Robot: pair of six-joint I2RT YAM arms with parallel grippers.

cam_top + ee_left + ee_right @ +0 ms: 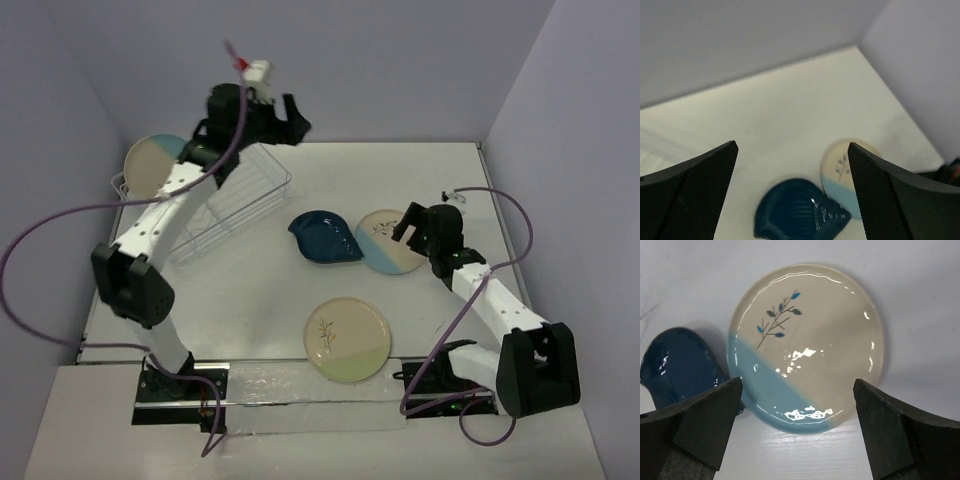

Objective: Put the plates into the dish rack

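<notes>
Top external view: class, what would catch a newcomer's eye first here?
The dark-teal leaf plate lies mid-table, touching a beige-and-blue plate under the open right claw. A second beige-and-blue plate leans at the left end of the clear dish rack.

Your top cam looks down from behind. L wrist cam's high, R wrist cam close over the round beige plate w/ light-blue section [807, 347]; all 3 views share it & the dark-teal leaf-shaped dish [797, 210].
</notes>
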